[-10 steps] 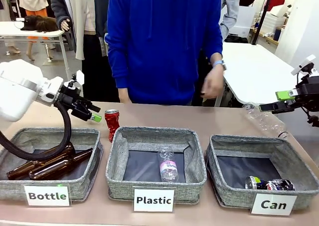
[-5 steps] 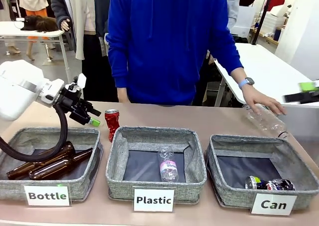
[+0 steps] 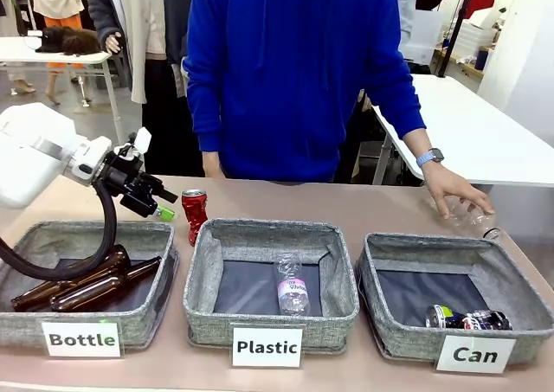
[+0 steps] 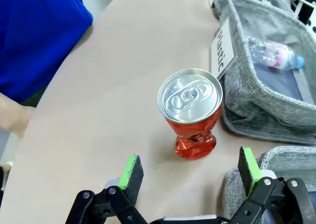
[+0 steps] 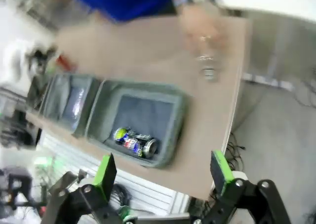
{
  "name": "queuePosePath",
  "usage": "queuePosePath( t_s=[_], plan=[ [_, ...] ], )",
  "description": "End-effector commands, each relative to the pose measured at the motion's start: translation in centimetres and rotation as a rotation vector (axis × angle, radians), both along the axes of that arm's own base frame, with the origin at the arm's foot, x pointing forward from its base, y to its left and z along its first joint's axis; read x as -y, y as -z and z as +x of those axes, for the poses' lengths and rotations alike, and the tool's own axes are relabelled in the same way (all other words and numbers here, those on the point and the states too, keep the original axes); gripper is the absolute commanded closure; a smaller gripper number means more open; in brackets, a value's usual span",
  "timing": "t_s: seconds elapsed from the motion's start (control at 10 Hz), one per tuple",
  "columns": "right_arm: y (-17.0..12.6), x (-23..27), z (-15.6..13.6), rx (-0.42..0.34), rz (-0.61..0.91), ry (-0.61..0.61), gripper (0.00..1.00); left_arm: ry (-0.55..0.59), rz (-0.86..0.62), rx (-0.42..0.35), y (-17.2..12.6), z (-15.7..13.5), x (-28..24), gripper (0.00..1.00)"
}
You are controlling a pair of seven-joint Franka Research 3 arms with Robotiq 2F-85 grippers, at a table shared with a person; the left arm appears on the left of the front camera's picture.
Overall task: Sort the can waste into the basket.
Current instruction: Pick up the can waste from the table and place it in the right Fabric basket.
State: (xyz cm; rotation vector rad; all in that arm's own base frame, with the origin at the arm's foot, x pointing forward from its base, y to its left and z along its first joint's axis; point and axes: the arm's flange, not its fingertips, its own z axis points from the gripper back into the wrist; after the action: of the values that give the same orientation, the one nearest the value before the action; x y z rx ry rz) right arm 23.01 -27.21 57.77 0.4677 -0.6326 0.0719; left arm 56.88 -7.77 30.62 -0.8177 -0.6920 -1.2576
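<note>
A dented red can [image 3: 194,215] stands upright on the table behind the gap between the "Bottle" and "Plastic" bins. My left gripper [image 3: 166,204] hovers open just to its left, a little above the table. In the left wrist view the red can [image 4: 190,112] sits ahead of the left gripper [image 4: 190,167], between the lines of the spread fingers, untouched. The dark printed can [image 3: 467,319] lies inside the grey "Can" basket [image 3: 450,247] at the right. High above the table's right end, my right gripper [image 5: 163,169] is open and empty, off to the side of the basket [image 5: 148,88] and the dark can [image 5: 136,141].
A person in blue stands at the far side, one hand [image 3: 454,189] on a clear plastic bottle [image 3: 474,219] behind the "Can" basket. The "Plastic" bin [image 3: 333,275] holds a clear bottle [image 3: 293,286]. Brown glass bottles [image 3: 86,286] lie in the "Bottle" bin [image 3: 52,323].
My right gripper has pulled away to the right and up, out of the front view. The person's hand came down onto the clear bottle. My left gripper barely shifted.
</note>
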Motion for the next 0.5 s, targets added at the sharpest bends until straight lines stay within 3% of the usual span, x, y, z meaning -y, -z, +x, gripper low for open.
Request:
queuePosePath(
  t_s=[0.0, 0.2, 0.4],
  plan=[
    [2.2, -1.3, 0.0, -0.033, 0.059, 0.136, 0.00, 0.040, 0.007, 0.001, -0.1, 0.8, 0.4, 0.00],
    [2.2, -1.6, 0.5, -0.018, 0.053, 0.071, 0.00, 0.055, 0.002, 0.000, 0.2, -0.3, 1.0, 0.00],
    [2.2, 0.2, -0.6, -0.024, 0.031, 0.104, 0.00, 0.045, -0.002, 0.002, 0.7, -0.5, 1.3, 0.00]
  ],
)
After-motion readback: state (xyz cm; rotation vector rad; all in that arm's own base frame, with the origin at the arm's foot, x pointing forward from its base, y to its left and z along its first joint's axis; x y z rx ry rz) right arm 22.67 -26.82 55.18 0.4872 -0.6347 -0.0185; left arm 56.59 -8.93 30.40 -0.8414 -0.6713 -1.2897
